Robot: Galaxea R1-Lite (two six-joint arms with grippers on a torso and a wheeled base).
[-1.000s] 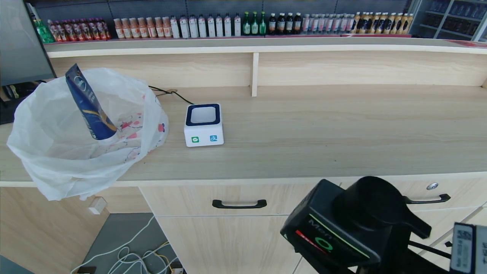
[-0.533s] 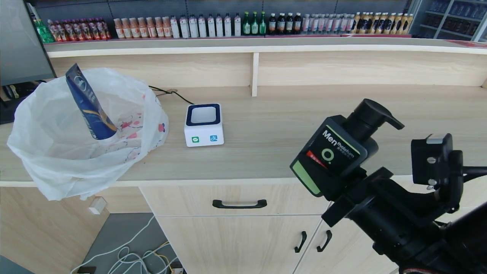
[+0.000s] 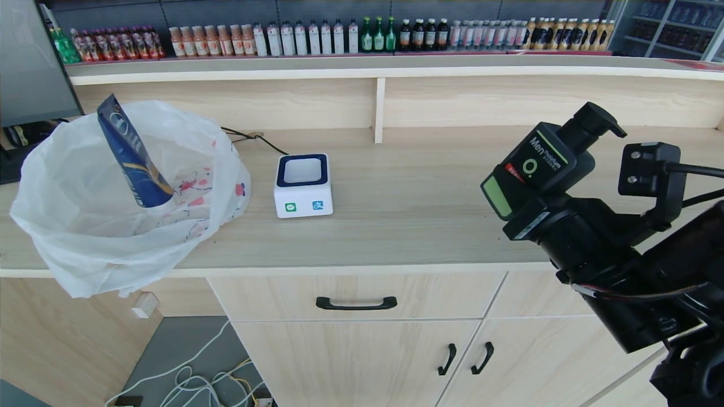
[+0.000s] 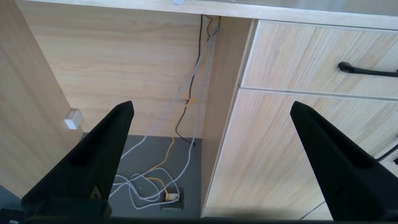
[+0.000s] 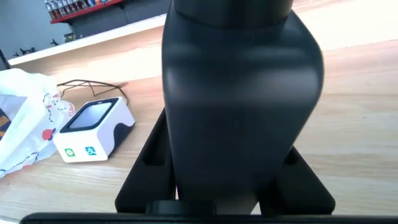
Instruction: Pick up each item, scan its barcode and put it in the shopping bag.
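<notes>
The bottle (image 3: 537, 169), black with a pump head, sits clamped in the right gripper (image 3: 531, 217). The jaws press on its lower body from both sides. It is tilted, with the pump pointing toward 1 o'clock in the head view and its labelled face toward 10 o'clock. It lies at 3 o'clock from the scanner (image 3: 302, 185), well apart from it, over the right part of the counter (image 3: 424, 198). It appears to hang clear of the wood, though the arm hides its base.

In the right wrist view the bottle (image 5: 239, 106) stands between the two dark fingers of the right gripper (image 5: 227, 180). Its near face is blurred there. The scanner (image 5: 93, 129) lies beyond it on the counter.

The scanner is a white cube with a dark blue rim round its window, and a black cable runs from it toward 11 o'clock. At 9 o'clock from it, just beside it, the white bag (image 3: 73, 226) slumps open over the counter's front edge. A blue pouch (image 3: 133, 155) stands in the bag, leaning toward 11 o'clock, with its top above the bag's rim.

The left gripper (image 4: 211, 106) hangs below counter level with its fingers wide apart and nothing between them. It faces the cabinet front, a drawer handle (image 4: 367, 70) and cables (image 4: 149, 180) on the floor.
</notes>
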